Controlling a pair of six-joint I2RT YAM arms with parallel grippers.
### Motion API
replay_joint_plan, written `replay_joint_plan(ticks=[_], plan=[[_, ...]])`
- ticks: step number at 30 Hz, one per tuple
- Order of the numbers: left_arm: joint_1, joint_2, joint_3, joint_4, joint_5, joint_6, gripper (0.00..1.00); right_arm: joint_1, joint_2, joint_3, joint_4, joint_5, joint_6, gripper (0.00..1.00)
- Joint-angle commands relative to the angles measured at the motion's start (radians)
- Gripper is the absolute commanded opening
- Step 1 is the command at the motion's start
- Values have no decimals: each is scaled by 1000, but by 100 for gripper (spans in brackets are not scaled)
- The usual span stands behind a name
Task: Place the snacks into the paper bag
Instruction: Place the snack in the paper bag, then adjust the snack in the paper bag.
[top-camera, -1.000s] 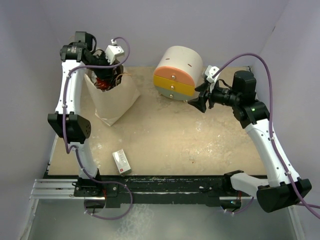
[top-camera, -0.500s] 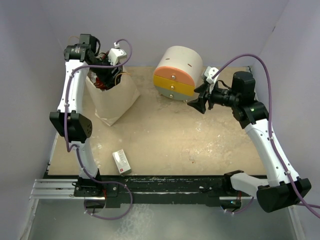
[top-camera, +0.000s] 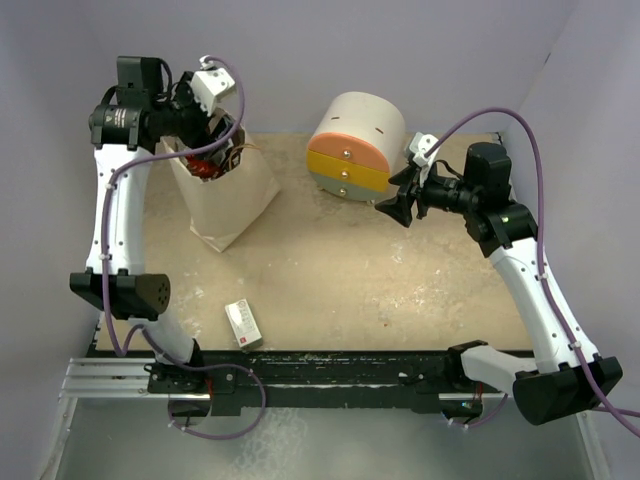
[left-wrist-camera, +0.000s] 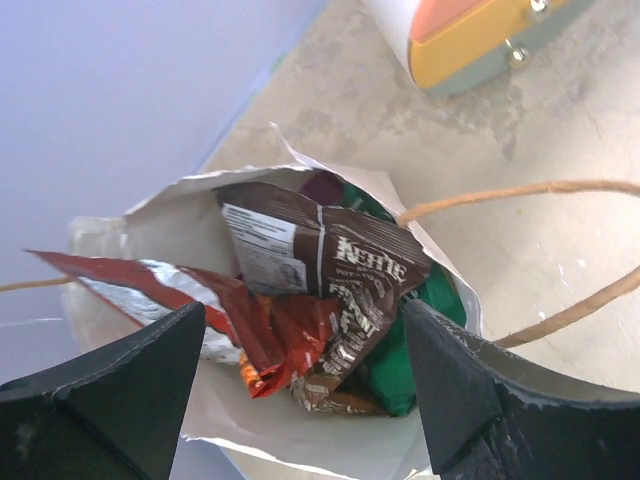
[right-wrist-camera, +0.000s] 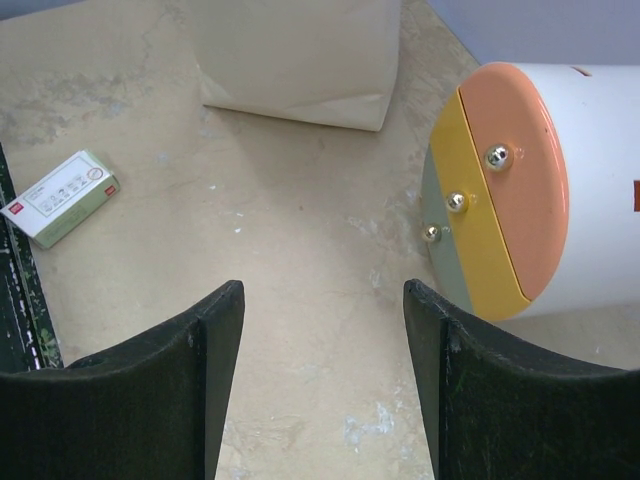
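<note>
The paper bag (top-camera: 232, 205) stands open at the back left of the table, its string handles (left-wrist-camera: 560, 187) drooping to one side. Inside it lie the snacks: a dark brown chip bag (left-wrist-camera: 345, 262), a red-brown bag (left-wrist-camera: 268, 332) and a green bag (left-wrist-camera: 442, 300), with red showing at the mouth (top-camera: 205, 166) from above. My left gripper (top-camera: 213, 128) (left-wrist-camera: 303, 310) hangs just over the bag's mouth, open, nothing between its fingers. My right gripper (top-camera: 390, 208) (right-wrist-camera: 322, 290) hovers open over bare table, to the right of the bag (right-wrist-camera: 300, 50).
A round white, orange and yellow drawer unit (top-camera: 355, 145) (right-wrist-camera: 540, 190) stands at the back centre, close to my right gripper. A small white box with red marks (top-camera: 243, 323) (right-wrist-camera: 60, 195) lies near the table's front left edge.
My left gripper has opened and lifted out of the bag's mouth, and its arm has swung up and to the left. The right arm has not moved.
</note>
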Motion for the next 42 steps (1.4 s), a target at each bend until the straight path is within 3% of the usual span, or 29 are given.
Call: replay_joint_plan(ticks=[1,7,16,29,42], plan=[[9,-75,-71,230,-57,-109,83,-4,1,0,46,-32,11,68],[69,-87,-119,431,-103,-296,70,-6,-8,-7,47,-32,10,68],[139,-14,-126,528,-146,-404,52,-7,-19,-17,45,-32,8,68],[133,89,-203,372,-28,-334,33,-7,-8,-23,49,-36,8,68],[38,201,-191,144,4,-190,30,-13,1,-19,51,-41,11,68]])
